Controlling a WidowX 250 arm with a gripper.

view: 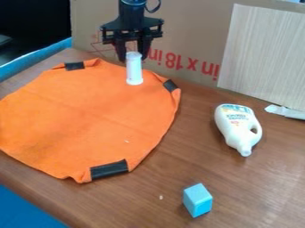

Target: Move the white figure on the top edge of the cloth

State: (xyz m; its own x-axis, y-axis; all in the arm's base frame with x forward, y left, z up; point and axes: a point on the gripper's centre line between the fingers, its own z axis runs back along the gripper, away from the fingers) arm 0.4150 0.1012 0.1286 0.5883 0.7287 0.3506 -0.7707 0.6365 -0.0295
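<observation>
Camera view: jaws (133, 57) downward at figure (134, 71)

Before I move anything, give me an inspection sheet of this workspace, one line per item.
Surface: brown wood-look table, small pale speck near the blue block.
Job's things: white figure upright by the top edge of the orange cloth; cloth has black patches.
Clutter: white bottle lying down; blue block on the table; whitish object near the right edge.
Gripper: black gripper, jaws partly open at the figure's top.
Cables: black loop beside the arm.
Surroundings: cardboard with red print, pale wood-grain panel behind.
</observation>
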